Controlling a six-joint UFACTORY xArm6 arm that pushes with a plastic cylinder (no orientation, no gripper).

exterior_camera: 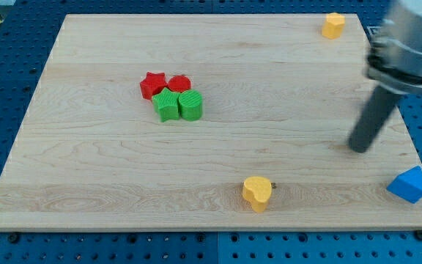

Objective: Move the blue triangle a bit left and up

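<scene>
The blue triangle [408, 184] lies at the board's bottom right corner, close to the right edge. My tip [359, 149] rests on the board up and to the left of it, a short gap away, not touching it. The dark rod rises from the tip toward the view's upper right, into the grey arm body.
A red star [152, 84], a red cylinder [179, 83], a green star [167, 104] and a green cylinder [191, 105] cluster left of centre. A yellow heart-like block [257, 193] sits near the bottom edge. A yellow block [333, 25] sits at the top right. The wooden board [86, 183] lies on a blue pegboard.
</scene>
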